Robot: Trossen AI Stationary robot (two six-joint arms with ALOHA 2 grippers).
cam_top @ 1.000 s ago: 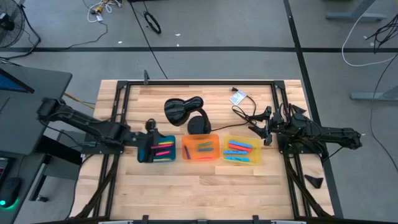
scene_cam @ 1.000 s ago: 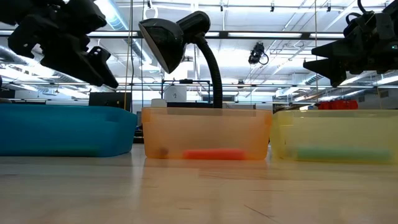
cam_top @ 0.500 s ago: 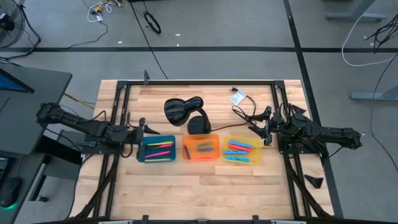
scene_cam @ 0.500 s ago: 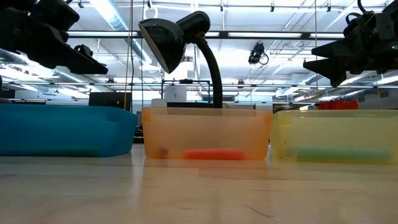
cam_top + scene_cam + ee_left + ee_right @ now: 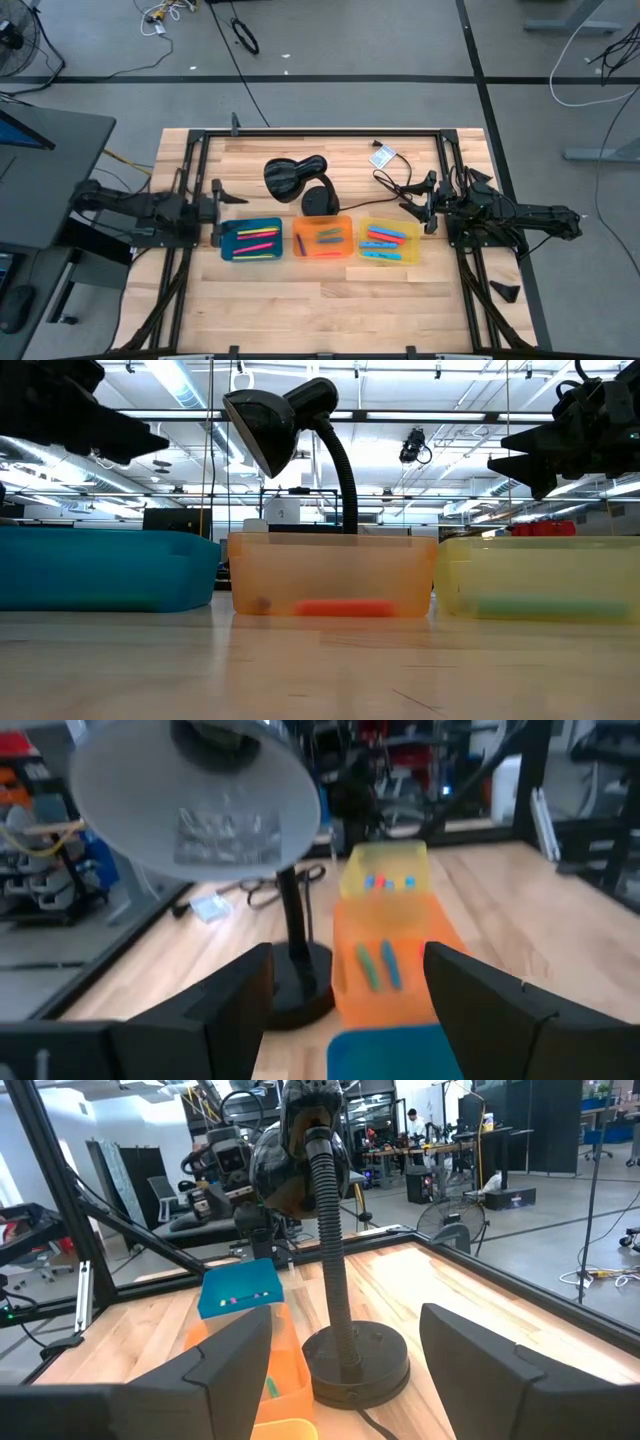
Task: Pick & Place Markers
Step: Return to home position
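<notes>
The left gripper point(image 5: 221, 214) hangs left of centre in the high view, fingers spread wide and empty, just left of the blue tray point(image 5: 229, 248). The right gripper point(image 5: 428, 205) (equally wide, holding nothing) sits right of the yellow tray point(image 5: 411, 251). The markers point(image 5: 258, 240) lie inside these and the orange tray point(image 5: 297, 241), below the black lamp point(image 5: 293, 179).

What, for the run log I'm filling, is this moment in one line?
left claw: open, empty, beside blue tray | right claw: open, empty, beside yellow tray | markers: in both, and orange tray
</notes>
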